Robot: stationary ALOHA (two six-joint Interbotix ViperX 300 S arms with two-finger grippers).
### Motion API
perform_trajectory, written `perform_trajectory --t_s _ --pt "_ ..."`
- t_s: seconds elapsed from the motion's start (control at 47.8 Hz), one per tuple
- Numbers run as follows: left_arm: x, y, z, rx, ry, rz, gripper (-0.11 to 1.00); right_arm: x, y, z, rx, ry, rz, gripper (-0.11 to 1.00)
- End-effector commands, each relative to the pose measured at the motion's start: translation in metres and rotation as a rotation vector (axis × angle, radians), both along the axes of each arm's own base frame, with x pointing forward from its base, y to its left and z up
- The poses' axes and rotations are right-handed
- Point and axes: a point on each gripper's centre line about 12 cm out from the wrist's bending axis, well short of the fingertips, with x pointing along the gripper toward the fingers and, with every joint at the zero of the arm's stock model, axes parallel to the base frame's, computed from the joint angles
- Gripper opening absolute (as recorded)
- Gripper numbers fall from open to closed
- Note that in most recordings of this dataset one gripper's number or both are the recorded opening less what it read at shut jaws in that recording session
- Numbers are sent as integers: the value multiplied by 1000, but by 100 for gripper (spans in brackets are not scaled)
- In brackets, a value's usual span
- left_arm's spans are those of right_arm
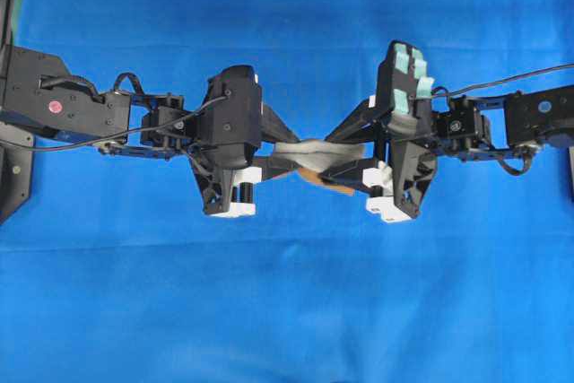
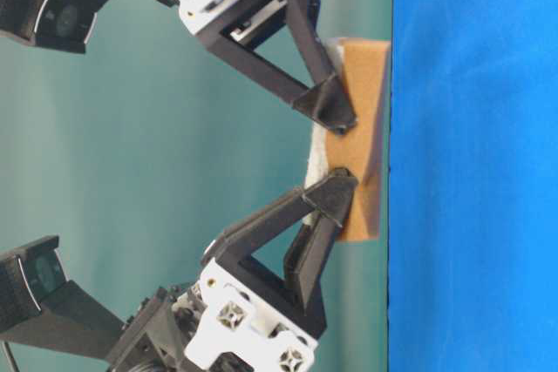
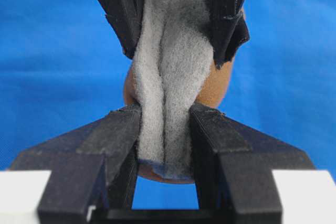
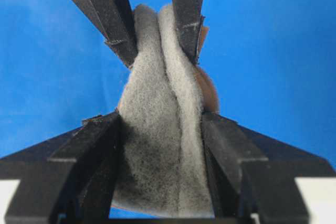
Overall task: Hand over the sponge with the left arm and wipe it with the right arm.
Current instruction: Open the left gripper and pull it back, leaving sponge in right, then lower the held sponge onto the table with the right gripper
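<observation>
Sponge [image 1: 309,161] sits mid-air between my two arms in the overhead view, stretched between the left gripper [image 1: 285,152] and the right gripper [image 1: 345,161] above the blue cloth [image 1: 287,311]; I can see a pale strip and a tan edge there, little more. From table level the tan backing faces the camera, with one pair of black fingers [image 2: 327,106] pinching it from above in the picture and another pair [image 2: 330,198] from below, so both claws have contact at once. Through the left wrist camera my own near fingers [image 3: 118,129] are narrow and squeezed on the grey felt face, which buckles into a lengthwise fold, while the other arm's fingers [image 3: 226,30] bite the far end. Through the right wrist camera the near fingers [image 4: 102,135] press the sponge's sides, standing somewhat wider than the left's, and I read them as gripping it, though how firmly I cannot tell; the left's tips [image 4: 186,24] clamp the far end. My judgement: the handover is at its midpoint, with both arms on the sponge. Left to do are the left claw's release and withdrawal, then all of the wiping with the right arm, not yet begun.
</observation>
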Motion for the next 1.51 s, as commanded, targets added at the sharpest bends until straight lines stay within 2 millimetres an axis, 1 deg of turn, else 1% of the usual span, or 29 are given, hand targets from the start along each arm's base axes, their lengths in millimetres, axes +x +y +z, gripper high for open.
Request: perform_trajectory --t_s 0.0,0.042,0.063,0.084,0.146,0.23,0.293,0.335,0.46,0.774,0.962,1.108,1.234,1.359,1.484 --pt "2 1 16 4 -46 -1 23 -1 2 13 -2 -37 6 53" --pt "3 1 16 -1 -52 2 24 -1 2 13 -2 -35 6 53" --pt "3 1 17 -2 -57 3 28 -1 1 13 -2 -35 5 53" --pt "3 1 17 -2 -58 3 36 -2 2 12 -2 -29 7 53" --pt "2 1 17 -1 -61 2 55 -2 2 11 -1 -23 7 53" --pt "-2 1 19 6 -65 -2 78 -3 2 10 -2 -12 9 53" --pt "-6 1 22 7 -71 -3 90 -3 3 10 -4 -8 12 53" --pt "-10 1 25 7 -78 -2 93 -3 3 10 -5 -3 15 53" --pt "-26 1 29 3 -91 0 92 -5 5 9 -11 12 26 53" --pt "-75 2 26 -11 -126 8 92 -15 8 12 -13 7 37 53" --pt "-98 3 30 -20 -179 14 92 -15 9 12 -15 4 41 53" --pt "-103 3 32 -19 -202 13 92 -13 10 11 -16 5 41 53" --pt "-102 3 32 -19 -202 13 92 -8 9 5 -21 13 41 53" --pt "-101 3 32 -20 -201 14 92 2 6 -14 -35 33 38 53" --pt "-102 3 33 -18 -210 13 92 10 -1 -35 -39 61 20 53"
